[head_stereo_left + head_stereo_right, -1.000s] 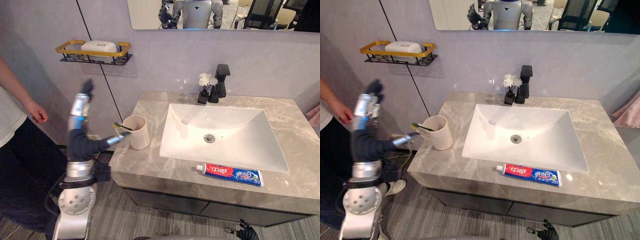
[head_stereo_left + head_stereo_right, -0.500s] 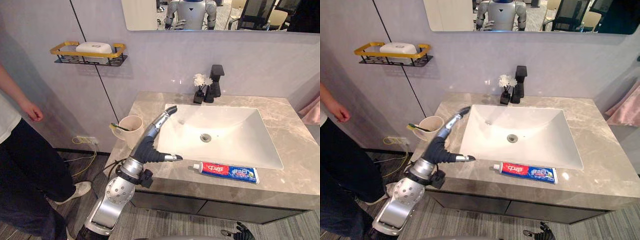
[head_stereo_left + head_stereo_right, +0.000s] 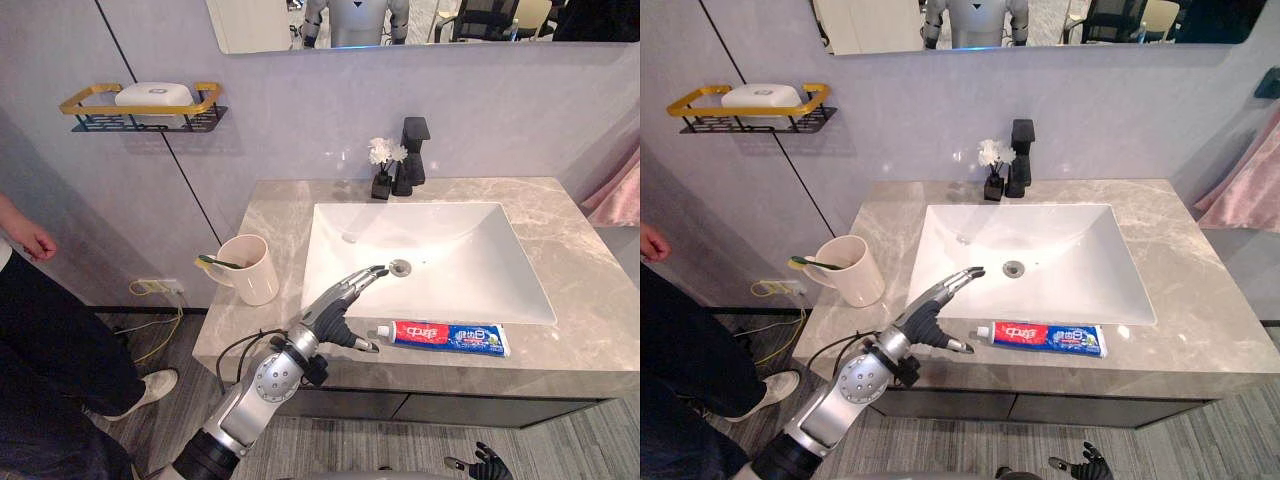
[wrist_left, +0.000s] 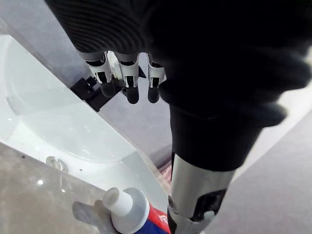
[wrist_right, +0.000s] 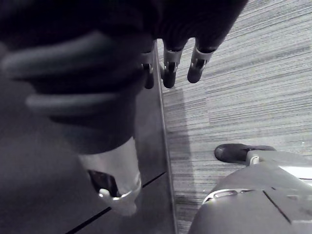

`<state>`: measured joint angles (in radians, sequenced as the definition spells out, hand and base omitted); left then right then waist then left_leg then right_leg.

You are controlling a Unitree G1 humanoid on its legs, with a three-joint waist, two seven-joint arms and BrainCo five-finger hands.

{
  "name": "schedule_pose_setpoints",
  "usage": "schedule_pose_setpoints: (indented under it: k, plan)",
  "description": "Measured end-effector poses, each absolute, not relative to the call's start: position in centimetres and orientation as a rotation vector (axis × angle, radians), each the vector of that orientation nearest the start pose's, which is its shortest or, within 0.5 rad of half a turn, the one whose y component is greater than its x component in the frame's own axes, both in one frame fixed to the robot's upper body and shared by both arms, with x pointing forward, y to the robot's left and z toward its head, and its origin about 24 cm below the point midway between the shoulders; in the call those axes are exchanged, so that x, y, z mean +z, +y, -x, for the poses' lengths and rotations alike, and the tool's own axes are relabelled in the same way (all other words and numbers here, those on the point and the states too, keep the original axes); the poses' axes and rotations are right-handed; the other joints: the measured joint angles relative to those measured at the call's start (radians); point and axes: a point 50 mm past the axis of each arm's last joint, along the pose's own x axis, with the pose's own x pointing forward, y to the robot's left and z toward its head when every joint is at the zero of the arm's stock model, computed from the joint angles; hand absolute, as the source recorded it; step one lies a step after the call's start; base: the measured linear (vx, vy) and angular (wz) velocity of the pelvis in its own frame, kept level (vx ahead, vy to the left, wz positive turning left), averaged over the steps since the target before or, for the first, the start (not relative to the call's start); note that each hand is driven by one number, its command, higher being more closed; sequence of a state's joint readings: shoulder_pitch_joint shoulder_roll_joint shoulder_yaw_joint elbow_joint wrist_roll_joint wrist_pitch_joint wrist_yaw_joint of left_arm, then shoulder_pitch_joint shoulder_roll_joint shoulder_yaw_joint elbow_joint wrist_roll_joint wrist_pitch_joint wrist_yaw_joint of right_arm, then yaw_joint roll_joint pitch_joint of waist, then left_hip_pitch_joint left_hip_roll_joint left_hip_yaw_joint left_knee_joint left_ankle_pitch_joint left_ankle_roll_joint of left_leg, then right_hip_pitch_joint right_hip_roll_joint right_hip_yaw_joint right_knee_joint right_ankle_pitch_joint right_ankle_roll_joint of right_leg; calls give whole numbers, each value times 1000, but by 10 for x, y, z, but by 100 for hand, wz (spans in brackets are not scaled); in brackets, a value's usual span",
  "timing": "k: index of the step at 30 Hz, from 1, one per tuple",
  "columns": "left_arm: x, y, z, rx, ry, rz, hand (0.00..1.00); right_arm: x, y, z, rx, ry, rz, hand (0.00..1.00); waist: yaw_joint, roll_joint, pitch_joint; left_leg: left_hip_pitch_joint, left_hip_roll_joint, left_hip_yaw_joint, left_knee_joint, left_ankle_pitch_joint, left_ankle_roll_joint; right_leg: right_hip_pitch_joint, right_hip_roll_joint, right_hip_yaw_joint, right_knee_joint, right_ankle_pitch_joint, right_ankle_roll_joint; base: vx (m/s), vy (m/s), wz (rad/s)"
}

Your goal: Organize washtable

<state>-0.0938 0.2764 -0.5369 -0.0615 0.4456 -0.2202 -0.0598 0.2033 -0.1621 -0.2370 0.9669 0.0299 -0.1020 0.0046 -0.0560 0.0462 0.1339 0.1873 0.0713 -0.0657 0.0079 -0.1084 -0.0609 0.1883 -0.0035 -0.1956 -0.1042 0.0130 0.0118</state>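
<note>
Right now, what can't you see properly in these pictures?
The toothbrush: lower end hidden inside the cup, eye views.
The toothpaste: cut off past its cap end by the picture's edge, left wrist view.
The person: mostly cut off by the left edge, eye views.
The left hand: whether its thumb touches the counter, too small to tell, eye views.

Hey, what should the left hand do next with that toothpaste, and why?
Probably shift a little to its right and lower onto the toothpaste near the cap. The left hand hovers open just beside the cap end, holding nothing, and the toothpaste lies flat on the counter before the sink.
</note>
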Motion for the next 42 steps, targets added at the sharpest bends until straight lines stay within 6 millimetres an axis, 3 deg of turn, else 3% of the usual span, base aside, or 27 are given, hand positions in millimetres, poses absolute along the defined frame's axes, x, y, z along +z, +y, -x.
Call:
schedule_pose_setpoints:
  k: [18, 42]
  plan:
    - [62, 30, -234, -755, -417, -726, 0, -147, -247, -78, -351, 996, 21, 0, -40, 0, 29, -11, -2, 11, -5, 1, -1, -17, -3, 5, 3, -1, 1, 0, 2, 0]
    - [48, 19, -241, -788, -396, -824, 0, -145, -247, -88, -353, 972, 18, 0, -46, 9, 51, -18, -2, 16, -8, 4, -7, -31, -4, 8, 0, 1, 4, -6, 2, 0]
